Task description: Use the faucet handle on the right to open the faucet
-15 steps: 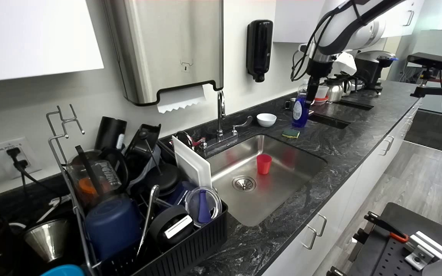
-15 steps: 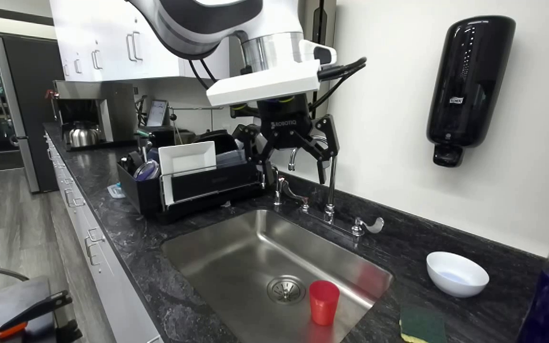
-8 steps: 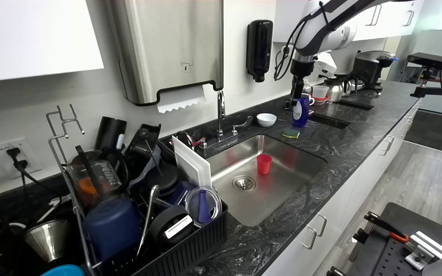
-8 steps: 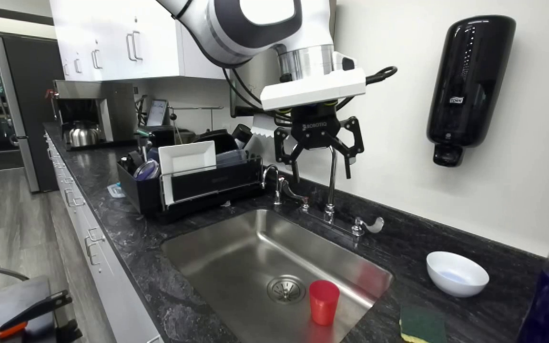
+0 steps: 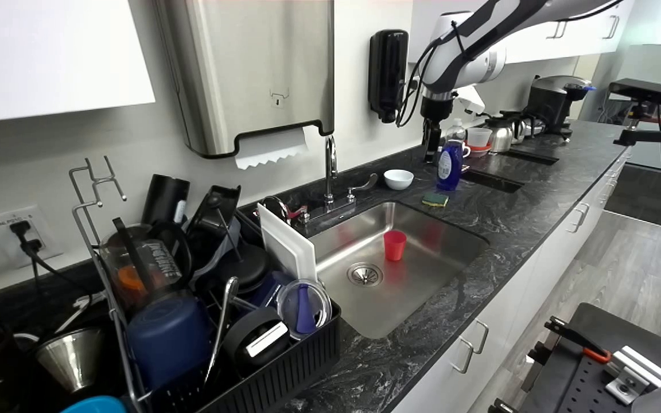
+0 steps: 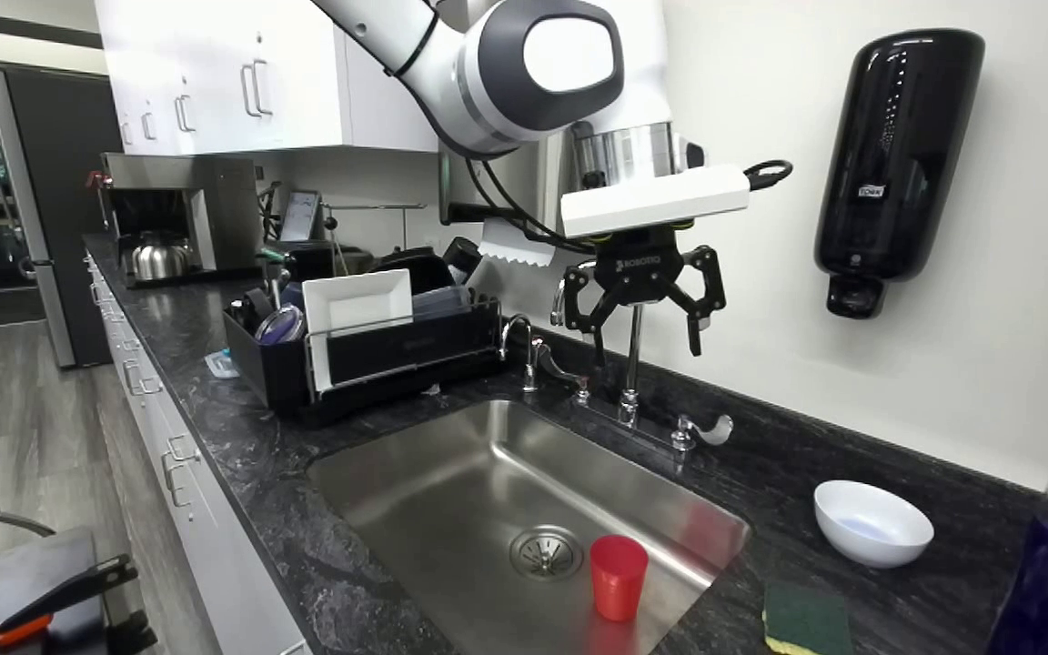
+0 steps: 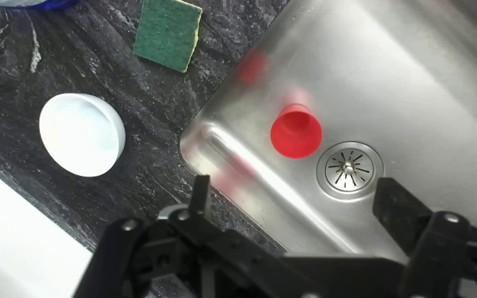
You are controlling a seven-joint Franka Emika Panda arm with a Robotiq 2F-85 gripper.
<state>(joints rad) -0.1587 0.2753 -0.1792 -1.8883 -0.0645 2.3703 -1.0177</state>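
Note:
The faucet [image 6: 633, 382] is a tall chrome spout behind the sink, with a small handle at each side of its base. The right-hand faucet handle [image 6: 704, 431] is a low silvery lever on the bowl's side; it also shows in an exterior view [image 5: 364, 184]. In the wrist view, a curved silvery edge that may be this handle [image 7: 168, 211] peeks out behind the left finger. My gripper [image 6: 647, 348] is open and empty, above the handle's height and apart from it, overlapping the spout in that view. In the wrist view the gripper [image 7: 292, 186] has its fingers wide apart.
A red cup [image 6: 619, 578] stands in the sink [image 6: 451, 446] near the drain. A white bowl [image 6: 871, 523], a sponge [image 6: 806, 620] and a blue soap bottle [image 5: 450, 166] are on the counter. A dish rack [image 6: 397, 350] and a black wall dispenser [image 6: 897, 164] flank the faucet.
My open gripper has moved rightward in the view that shows the sink's drain close up, toward the right-hand handle's side, and slightly down. The handle and other objects have not moved.

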